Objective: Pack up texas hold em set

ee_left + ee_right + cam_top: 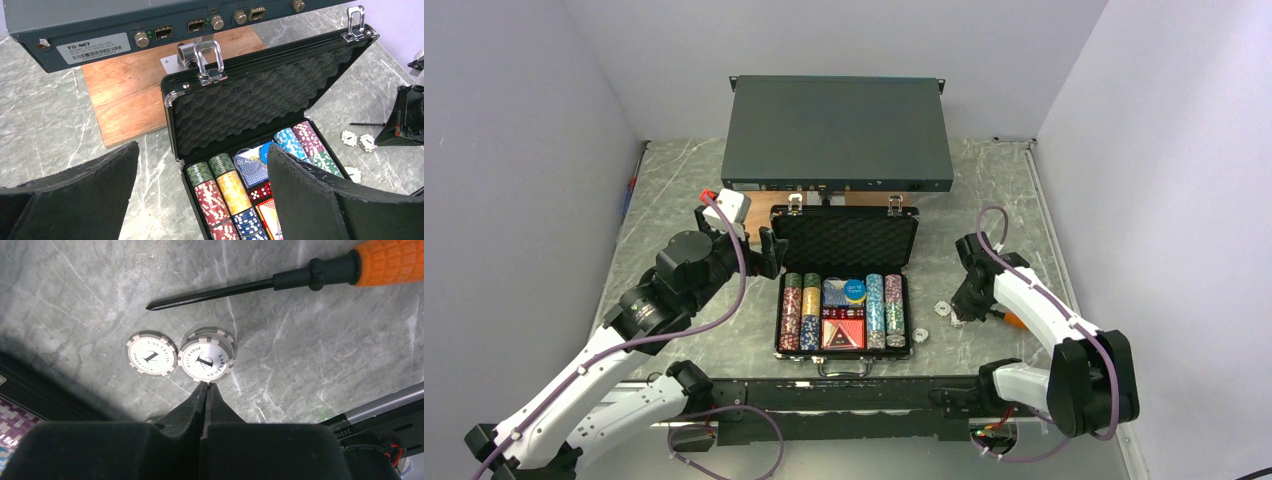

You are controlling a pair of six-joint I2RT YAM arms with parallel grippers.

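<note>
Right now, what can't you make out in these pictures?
Right wrist view: how many chips lie under the right-hand chip; it covers them.
Right wrist view: the screwdriver handle runs off the edge.
Left wrist view: the case front rows, behind the left jaws.
Top view: loose chips lettering, too small.

Both arms wear white shells broken by chunky black joint housings: the left arm (pixel 574 385) at lower left of the overhead view, the right arm (pixel 1049 300) at lower right. A purple cable (pixel 742 262) loops along each. Above the left gripper (pixel 771 250) sits a white block (pixel 729 208) with a red tip. Its fingers (pixel 310 195) are matte black wedges with rough edges.
</note>
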